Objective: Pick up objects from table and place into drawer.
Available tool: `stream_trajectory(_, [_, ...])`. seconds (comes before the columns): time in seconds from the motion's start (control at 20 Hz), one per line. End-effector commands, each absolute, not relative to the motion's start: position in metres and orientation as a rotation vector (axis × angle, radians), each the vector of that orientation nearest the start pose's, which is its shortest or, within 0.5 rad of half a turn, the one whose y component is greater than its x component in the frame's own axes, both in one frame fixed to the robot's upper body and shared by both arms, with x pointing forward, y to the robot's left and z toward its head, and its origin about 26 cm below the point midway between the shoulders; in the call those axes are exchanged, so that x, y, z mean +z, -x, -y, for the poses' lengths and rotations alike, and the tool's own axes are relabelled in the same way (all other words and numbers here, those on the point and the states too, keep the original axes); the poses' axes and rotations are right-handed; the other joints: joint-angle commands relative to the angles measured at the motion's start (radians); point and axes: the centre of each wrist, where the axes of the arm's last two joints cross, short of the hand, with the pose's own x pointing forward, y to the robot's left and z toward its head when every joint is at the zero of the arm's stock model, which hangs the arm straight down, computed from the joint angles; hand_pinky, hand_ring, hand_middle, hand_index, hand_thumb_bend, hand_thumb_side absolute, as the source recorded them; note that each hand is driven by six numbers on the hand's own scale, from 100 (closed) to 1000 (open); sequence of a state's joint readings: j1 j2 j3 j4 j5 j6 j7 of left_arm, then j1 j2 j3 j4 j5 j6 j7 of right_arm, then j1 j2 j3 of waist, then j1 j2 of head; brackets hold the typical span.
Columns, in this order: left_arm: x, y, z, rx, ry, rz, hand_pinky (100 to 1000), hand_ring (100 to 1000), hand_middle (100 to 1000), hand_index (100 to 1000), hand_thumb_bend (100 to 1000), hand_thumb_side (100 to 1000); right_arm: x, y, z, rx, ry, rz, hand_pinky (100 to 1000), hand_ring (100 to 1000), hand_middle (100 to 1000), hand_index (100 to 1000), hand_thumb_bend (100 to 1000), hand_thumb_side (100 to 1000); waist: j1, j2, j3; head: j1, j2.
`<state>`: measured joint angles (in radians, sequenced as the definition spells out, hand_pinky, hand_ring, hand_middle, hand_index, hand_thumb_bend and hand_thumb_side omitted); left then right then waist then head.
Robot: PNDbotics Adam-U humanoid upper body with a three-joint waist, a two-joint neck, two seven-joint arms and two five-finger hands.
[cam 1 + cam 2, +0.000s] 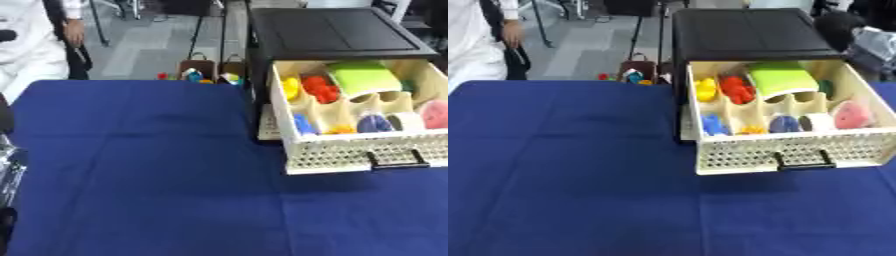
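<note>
Counter (579, 190): covered in a dark blue cloth, with faint fold lines running across it; the near and left parts carry nothing.

Drawer (785, 150): cream, with a perforated front and a black handle (804, 162). It stands pulled out toward the near edge at the counter's right side, from a black cabinet (750, 32) set at the far right corner.

Drawer contents, near row, left to right: a blue piece (713, 125), a small orange-yellow piece (752, 130), a dark blue round piece (781, 123), a white ring like a tape roll (817, 121), a pink rounded piece (852, 115).

Drawer contents, far row, left to right: a yellow piece (705, 89), a red piece (737, 87), a large light green block (780, 80) lying over the dividers. All sit inside compartments; none shows on the cloth.

Beyond the far edge: small brown bags (199, 67) and a few coloured bits (229, 77) on the floor.

Hands: only part of the left hand shows, at the left edge of the left eye view, and only part of the right, at the upper right of the right eye view, so whether they are spread or closed cannot be told.
</note>
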<state>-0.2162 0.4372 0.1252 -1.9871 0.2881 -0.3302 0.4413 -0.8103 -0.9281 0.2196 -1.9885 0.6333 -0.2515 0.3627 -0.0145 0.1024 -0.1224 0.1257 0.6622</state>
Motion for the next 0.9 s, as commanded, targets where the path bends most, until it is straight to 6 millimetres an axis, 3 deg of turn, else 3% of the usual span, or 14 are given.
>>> stream_trajectory(0.05, [0.201,-0.287,-0.313,0.303,-0.202,2.537,576,725,750,891,677,1000,0.376,-0.289,0.245,-2.104,-1.274,-1.953,614,693,820,789,361,1000,-0.004,-0.016,0.001,-0.013,0.008])
stream_trajectory(0.45, [0.189,-0.285,-0.310,0.323,-0.203,2.479,570,722,749,884,671,1000,0.365,-0.287,0.242,-2.354,-1.057,-1.833,484,611,683,775,474,1000,-0.012,-0.013,-0.002,-0.011,-0.006])
stream_trajectory(0.5, [0.188,-0.285,-0.310,0.326,-0.202,2.476,570,722,749,883,667,1000,0.363,-0.287,0.242,-2.376,-1.021,-1.825,461,607,673,775,543,1000,-0.013,-0.012,-0.002,-0.010,-0.008])
stream_trajectory(0.55, [0.188,-0.285,-0.309,0.329,-0.201,2.473,569,722,750,883,670,1000,0.361,-0.287,0.243,-2.401,-0.984,-1.816,453,607,677,776,509,1000,-0.013,-0.011,-0.003,-0.009,-0.010])
stream_trajectory(0.9, [0.182,-0.284,-0.307,0.334,-0.192,2.448,563,719,747,878,671,1000,0.354,-0.289,0.245,-2.556,-0.806,-1.782,347,583,684,784,561,1000,-0.013,-0.009,-0.006,-0.010,-0.017])
